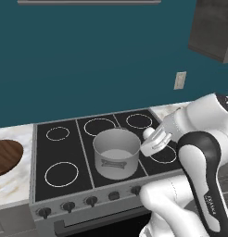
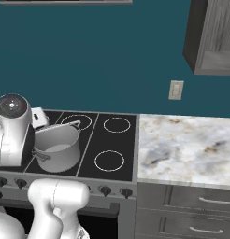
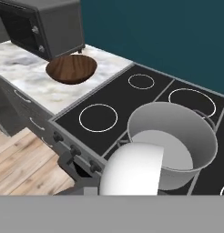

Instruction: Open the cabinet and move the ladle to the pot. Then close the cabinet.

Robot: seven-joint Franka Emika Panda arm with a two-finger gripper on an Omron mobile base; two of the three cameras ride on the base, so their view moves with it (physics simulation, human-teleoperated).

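A: Where is the pot (image 1: 117, 155)?
B: On the stove (image 1: 65, 157), front middle burner.
A: And the gripper (image 1: 153, 142)?
B: Just beside the pot's rim, jaws together, gripping a white ladle (image 3: 132, 168). The cabinet (image 2: 211, 36) hangs upper right.

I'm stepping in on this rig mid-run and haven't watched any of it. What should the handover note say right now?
Pincer: shut, apparently on the white rounded ladle, at the pot's rim.
Light grey metal cylinder pot: stands on the black stove top, in the front middle; nothing lies inside it yet.
Dark grey wood-grain wall cabinet: hangs up and to the right of the stove; I cannot tell whether its door is open.
Done: the ladle is out and at the pot.
Left: lower the ladle into the pot and release it, then check the cabinet door and close it.
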